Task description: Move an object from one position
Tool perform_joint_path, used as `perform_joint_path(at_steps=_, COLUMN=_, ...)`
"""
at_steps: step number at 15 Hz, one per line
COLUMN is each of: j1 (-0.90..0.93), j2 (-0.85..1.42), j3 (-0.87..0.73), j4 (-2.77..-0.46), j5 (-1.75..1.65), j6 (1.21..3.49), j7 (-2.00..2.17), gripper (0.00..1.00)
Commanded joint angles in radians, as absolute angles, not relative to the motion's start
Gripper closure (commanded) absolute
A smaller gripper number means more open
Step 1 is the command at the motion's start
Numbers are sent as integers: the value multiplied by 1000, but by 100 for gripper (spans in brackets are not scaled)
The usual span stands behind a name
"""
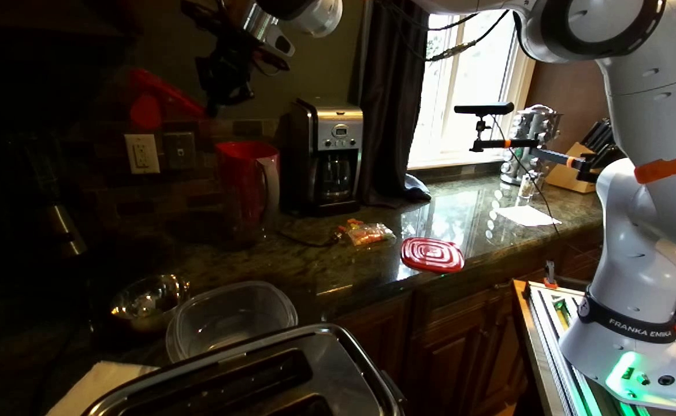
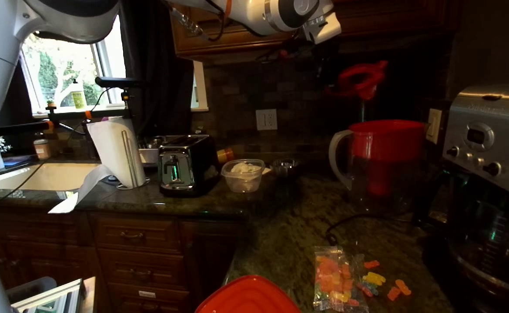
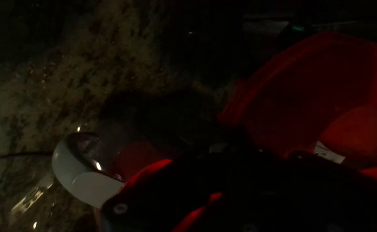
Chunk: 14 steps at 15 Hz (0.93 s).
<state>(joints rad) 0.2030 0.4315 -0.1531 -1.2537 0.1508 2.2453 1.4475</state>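
The object, a bright-red lid-like plastic piece (image 1: 146,111), hangs in the air near the back wall; it also shows in an exterior view (image 2: 366,90). In the wrist view the red piece (image 3: 298,96) is large, dark and tilted at the right. My gripper (image 1: 212,105) touches its edge and appears shut on it; the gripper also shows in an exterior view (image 2: 322,78). The fingertips are very dark, so the exact contact is hidden. The red-topped pitcher (image 2: 387,139) stands below on the counter; its white handle (image 3: 88,185) shows in the wrist view.
A coffee maker (image 1: 338,144) stands beside the pitcher. A metal bowl (image 1: 150,303), a clear container (image 1: 231,318) and a toaster (image 1: 245,375) stand on the counter. A flat red spiral lid (image 1: 432,254) and a candy bag (image 1: 368,233) lie near the counter's front edge.
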Motion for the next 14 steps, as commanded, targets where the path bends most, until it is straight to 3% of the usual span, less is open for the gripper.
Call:
perform_joint_path(at_steps=1, j1=145, j2=388, j3=-85, j4=-1361, j5=346, j6=2390, j7=1362, gripper=100)
perform_joint_path(at_steps=7, j1=68, j2=388, j3=21, j4=-1443, j5=728, j6=2587, j7=1233, gripper=100)
perform_joint_path(at_steps=11, j1=63, j2=425, j3=29, j4=-1396, j5=643, j6=2564, j7=1273, gripper=98)
perform_joint_path(at_steps=14, j1=-18, j2=412, j3=104, j4=-1383, j5=793, j6=2496, j7=1166, gripper=100)
